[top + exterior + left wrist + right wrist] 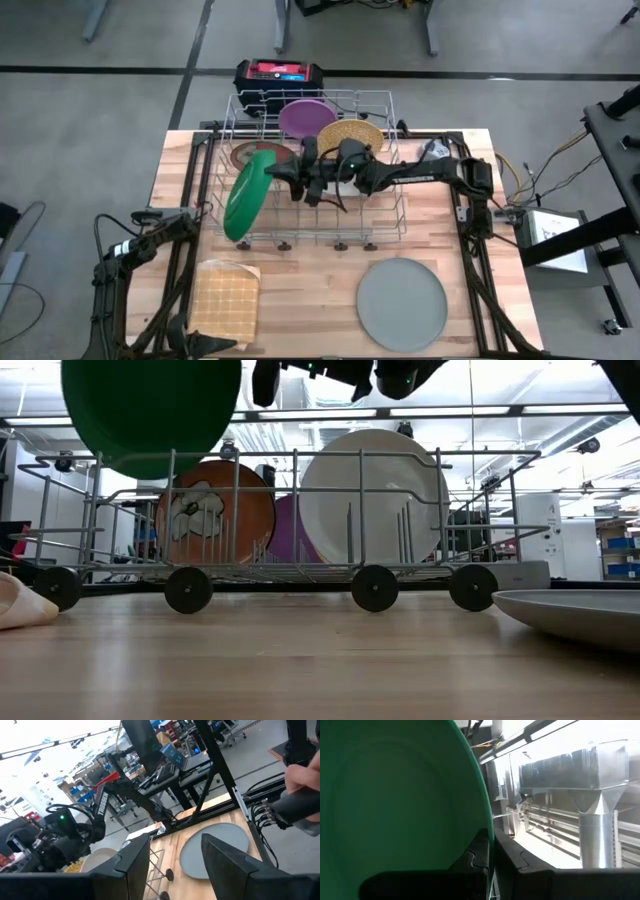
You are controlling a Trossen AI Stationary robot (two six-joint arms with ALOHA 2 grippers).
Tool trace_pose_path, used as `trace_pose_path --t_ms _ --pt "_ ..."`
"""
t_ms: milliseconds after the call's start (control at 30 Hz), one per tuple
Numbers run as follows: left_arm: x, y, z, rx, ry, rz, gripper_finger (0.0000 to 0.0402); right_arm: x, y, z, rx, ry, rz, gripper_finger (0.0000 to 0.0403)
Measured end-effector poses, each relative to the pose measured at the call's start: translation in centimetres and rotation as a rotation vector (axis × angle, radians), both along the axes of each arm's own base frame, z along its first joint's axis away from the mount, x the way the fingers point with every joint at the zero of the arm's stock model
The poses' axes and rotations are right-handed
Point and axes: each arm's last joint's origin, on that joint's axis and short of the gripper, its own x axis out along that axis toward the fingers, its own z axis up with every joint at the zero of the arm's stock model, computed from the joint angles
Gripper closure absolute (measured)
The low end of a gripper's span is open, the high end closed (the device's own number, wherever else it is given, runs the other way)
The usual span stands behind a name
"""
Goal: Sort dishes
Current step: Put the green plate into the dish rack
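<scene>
high view: the right tool (272,176) is clamped on the rim of the round green plate (245,195), holding it tilted on edge above the nine o'clock end of the wire dish rack (385,232). purple (305,117), yellow speckled (350,133) and brown blotched (246,154) plates stand in the rack. the flat grey plate (402,303) lies on the wooden desk (310,290) toward five o'clock. the left tool (172,862), parked at seven o'clock, is partly open.

The word "TROSSEN" runs along the right arm (101,805) in white letters.
</scene>
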Motion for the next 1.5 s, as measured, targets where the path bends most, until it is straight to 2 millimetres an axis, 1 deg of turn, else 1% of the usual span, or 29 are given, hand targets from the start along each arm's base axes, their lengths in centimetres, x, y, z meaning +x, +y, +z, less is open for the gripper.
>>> trace_pose_path --t_ms 133,300,467,800,867,1033,1233,1500 --pt "0.0 -0.1 0.0 -0.011 0.006 -0.003 0.0233 0.2 0.0 -0.6 0.007 0.047 -0.004 0.0403" --pt "0.0 -0.5 -0.6 0.020 0.090 -0.035 0.0233 0.4 -0.6 -1.2 0.008 0.060 -0.022 0.0403" --pt "0.3 -1.1 -1.4 0.074 0.103 -0.038 0.0233 0.5 -0.8 -1.4 0.008 0.064 -0.030 0.0403" --pt "0.4 -1.4 -1.5 0.091 0.076 -0.030 0.0233 0.5 -0.7 -1.3 -0.003 0.064 0.020 0.0403" --pt "0.4 -1.4 -1.4 0.100 0.069 -0.027 0.0233 1.0 -0.7 -1.5 -0.003 0.065 0.029 0.0403" --pt "0.4 -1.6 -1.3 0.086 0.049 -0.023 0.0233 2.2 -1.0 -2.9 0.003 0.096 0.014 0.0403" --pt "0.6 -2.2 -1.0 0.006 0.020 -0.025 0.0233 3.2 -1.3 -3.9 0.004 0.102 0.014 0.0403" --pt "0.8 -2.4 -0.9 -0.025 0.010 -0.024 0.0233 4.1 -1.4 -6.2 0.012 0.154 0.015 0.0403"
